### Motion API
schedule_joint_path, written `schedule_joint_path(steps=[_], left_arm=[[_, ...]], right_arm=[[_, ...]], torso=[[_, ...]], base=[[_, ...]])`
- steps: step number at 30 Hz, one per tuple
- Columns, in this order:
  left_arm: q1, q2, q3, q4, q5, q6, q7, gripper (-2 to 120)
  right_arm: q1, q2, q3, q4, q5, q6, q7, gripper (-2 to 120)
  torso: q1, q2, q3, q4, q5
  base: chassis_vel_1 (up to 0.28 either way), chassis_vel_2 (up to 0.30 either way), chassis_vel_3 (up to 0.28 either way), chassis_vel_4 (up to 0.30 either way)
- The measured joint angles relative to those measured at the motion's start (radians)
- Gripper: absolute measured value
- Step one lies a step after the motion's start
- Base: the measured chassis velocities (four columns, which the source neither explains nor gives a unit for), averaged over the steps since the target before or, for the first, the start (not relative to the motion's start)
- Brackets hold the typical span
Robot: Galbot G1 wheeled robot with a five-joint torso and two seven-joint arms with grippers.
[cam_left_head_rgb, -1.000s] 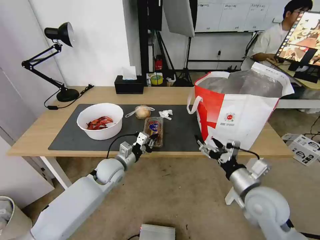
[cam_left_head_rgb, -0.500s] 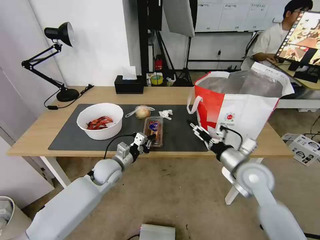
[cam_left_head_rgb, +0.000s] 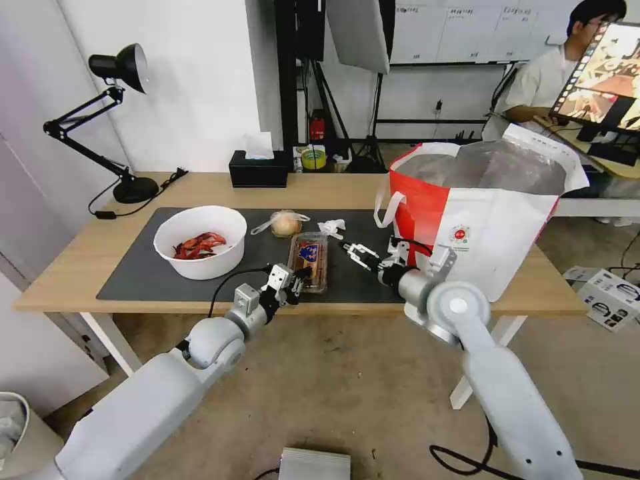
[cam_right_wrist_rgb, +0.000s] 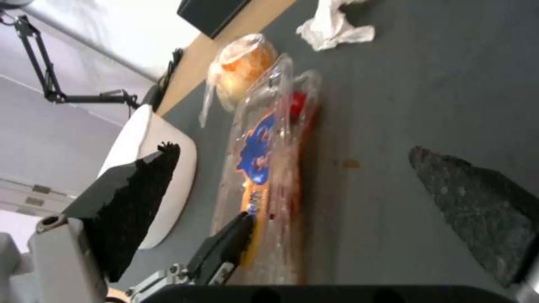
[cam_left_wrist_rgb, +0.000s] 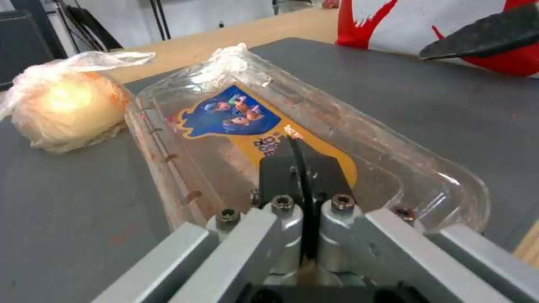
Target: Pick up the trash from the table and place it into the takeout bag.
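My left gripper (cam_left_head_rgb: 298, 280) sat low in the centre of the head view at the near end of the clear plastic clamshell tray (cam_left_head_rgb: 307, 261), its fingers (cam_left_wrist_rgb: 303, 168) pressed together over the tray's labelled lid; whether they had any real hold of the lid edge I could not tell. My right gripper (cam_left_head_rgb: 357, 253) reached in from centre right over the dark grey mat (cam_left_head_rgb: 133, 280), its fingers (cam_right_wrist_rgb: 477, 202) spread wide and holding nothing, aimed at the tray's other long side. The trash all lay on the surface: the white bowl of crayfish shells (cam_left_head_rgb: 200, 241) at centre left, the small clear bag with a beige lump (cam_left_head_rgb: 285, 224) just behind the tray, the crumpled white tissue (cam_left_head_rgb: 332, 228) beside that. The takeout bag (cam_left_head_rgb: 480, 220) stood open on the right of the frame, its foil lining showing. I judged the step in hand to be the first pick, the tray, with nothing bagged yet. The next move seemed to call for bringing my open right fingers across to the tray's rim and closing gently, since thin clear plastic flexes and may slip or pop open, then lifting it level and well clear of the bag's tall wall before releasing inside.
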Motion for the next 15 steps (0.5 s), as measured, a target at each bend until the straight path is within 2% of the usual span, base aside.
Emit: schedule_joint_path(steps=[15], left_arm=[[0.004,0.004,-0.002,-0.003,-0.004,-0.005,-0.002,0]], right_arm=[[0.163,0.078,-0.048,-0.161,0.036,-0.071,0.08,100]], torso=[[0.0,0.0,0.0,0.0,-0.0001]], base=[[0.0,0.0,0.0,0.0]])
